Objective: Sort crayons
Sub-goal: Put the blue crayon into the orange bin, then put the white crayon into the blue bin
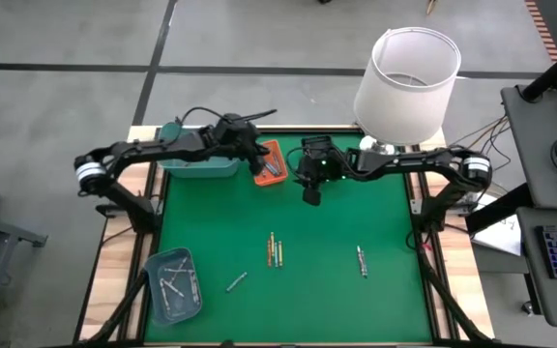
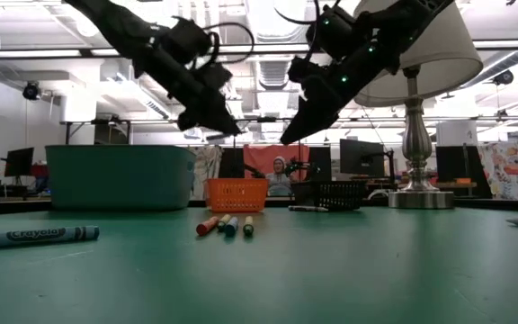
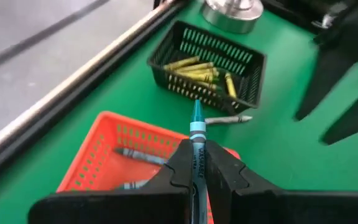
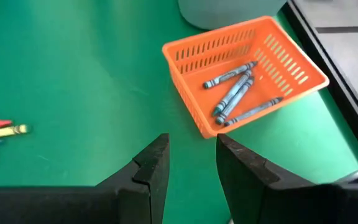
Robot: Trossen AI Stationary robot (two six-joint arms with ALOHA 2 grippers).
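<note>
The left claw (image 3: 197,168) is clamped on a blue crayon (image 3: 196,127), tip pointing forward, and it hangs right over the orange tray (image 4: 191,50) near the counter's far edge; I'd guess it holds it there because that tray is where the blues go, and a release would drop it in. That tray already has several blue crayons (image 4: 235,90) lying loose on its bottom. Just beside it, further along the far edge, the black tray (image 3: 253,62) holds a bunch of yellow-green crayons (image 3: 197,67), and one grey crayon (image 3: 227,119) lies on the counter against its wall. The right claw (image 4: 191,158) hovers empty with its fingers apart, near the orange tray, probably waiting its turn. The teal tray (image 1: 199,166) sits toward the far left corner; what is inside I can't tell. A translucent tray (image 1: 175,282) at the near left corner holds some grey ones. Loose crayons (image 1: 275,251) are left mid-counter, more (image 1: 362,261) to the right.
</note>
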